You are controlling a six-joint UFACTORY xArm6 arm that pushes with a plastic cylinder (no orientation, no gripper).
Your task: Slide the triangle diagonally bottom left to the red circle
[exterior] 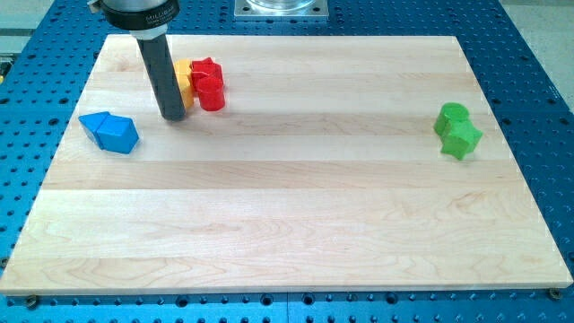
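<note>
Camera view: no claw is fitted, only my tip (173,117), set down touching the yellow block (185,82) near the worktop (296,206) top-left corner. Red blocks (209,84) adjoin. Blue blocks (110,132), triangle shape unclear, sit near left edge; green blocks (457,130) near right edge.

Single high oblique view over board (296,224)

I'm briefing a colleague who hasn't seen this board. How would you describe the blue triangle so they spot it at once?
Start at the wooden board and go to its left edge in the view, near the top. Two blue blocks touch there, left of my tip; the blue triangle block is the flatter, wedge-shaped left one, while the blue cube block beside it is chunkier.
</note>
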